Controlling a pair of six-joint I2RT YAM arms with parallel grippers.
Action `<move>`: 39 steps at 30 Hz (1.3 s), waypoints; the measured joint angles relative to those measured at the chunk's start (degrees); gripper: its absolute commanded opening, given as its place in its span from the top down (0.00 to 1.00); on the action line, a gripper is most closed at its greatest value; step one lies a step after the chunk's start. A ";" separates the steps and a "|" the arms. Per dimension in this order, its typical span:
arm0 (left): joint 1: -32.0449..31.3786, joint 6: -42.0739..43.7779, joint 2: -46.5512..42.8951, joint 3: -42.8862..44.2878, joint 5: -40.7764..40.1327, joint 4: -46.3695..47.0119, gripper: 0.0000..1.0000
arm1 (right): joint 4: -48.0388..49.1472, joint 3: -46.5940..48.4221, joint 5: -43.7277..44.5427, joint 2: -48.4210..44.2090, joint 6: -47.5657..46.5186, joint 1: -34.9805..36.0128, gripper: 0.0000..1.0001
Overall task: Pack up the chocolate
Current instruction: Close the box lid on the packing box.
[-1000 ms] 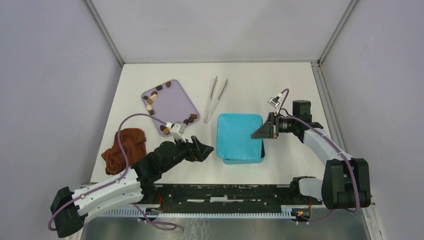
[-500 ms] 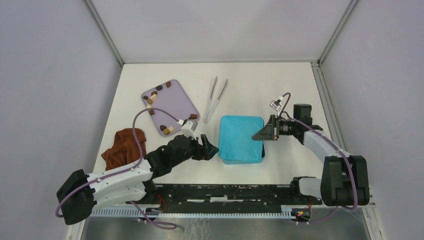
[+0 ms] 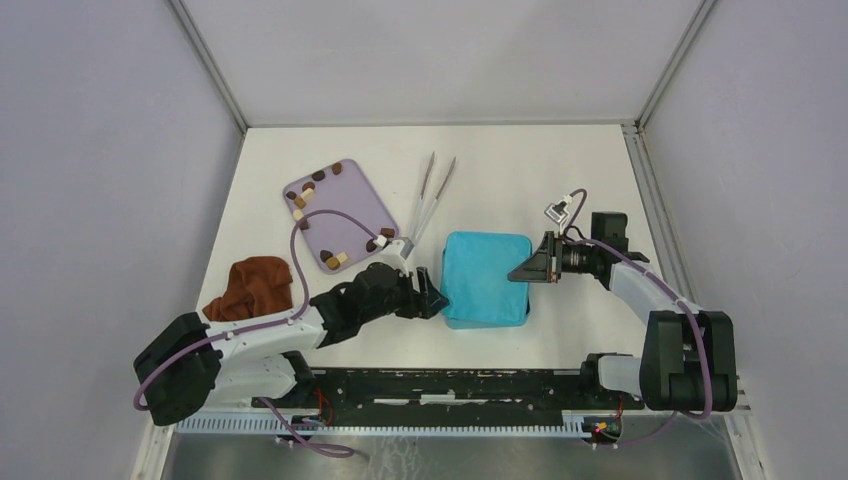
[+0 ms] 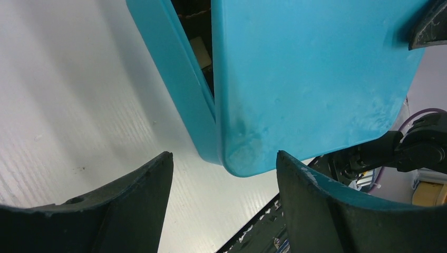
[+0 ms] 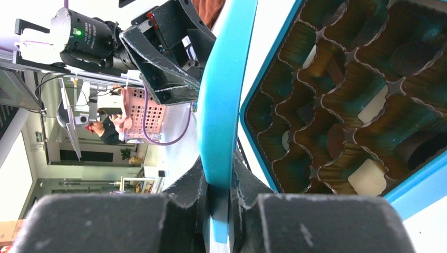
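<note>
Several small chocolate pieces point(image 3: 336, 260), dark, tan and cream, lie along the edges of the lilac tray point(image 3: 345, 205). More chocolate point(image 5: 368, 177) sits in the brown paper cups of the teal box point(image 5: 416, 197). My right gripper point(image 5: 217, 176) is shut on the edge of the teal lid point(image 3: 490, 270) and holds it tilted over the box. Beside the box's near left corner, my left gripper point(image 3: 428, 297) stands open. In the left wrist view the lid's corner point(image 4: 240, 153) lies just beyond the open fingertips point(image 4: 163, 163), with a cream piece point(image 4: 200, 51) showing in the gap under the lid.
Metal tweezers point(image 3: 430, 195) lie behind the box, between it and the tray. A crumpled reddish-brown cloth point(image 3: 255, 288) sits at the left by the left arm. The black rail point(image 3: 450, 385) runs along the near table edge.
My left arm has edged a little to the right, close to the box's near left corner. The right gripper and lid have shifted slightly to the right.
</note>
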 measured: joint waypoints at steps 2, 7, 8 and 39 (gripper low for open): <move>0.00 0.02 0.42 0.42 0.00 0.00 0.23 | -1.29 0.02 0.00 0.09 -0.79 0.00 0.86; 0.00 0.04 0.46 1.05 0.07 0.22 0.23 | -3.37 0.02 0.55 -0.02 -2.08 0.00 0.84; 0.00 0.04 0.46 1.05 0.13 0.28 0.23 | -3.56 0.02 0.59 -0.17 -2.25 0.00 0.84; 0.04 0.07 11.32 6.73 5.51 2.51 0.38 | -19.52 10.88 11.04 9.22 -20.94 -1.18 0.70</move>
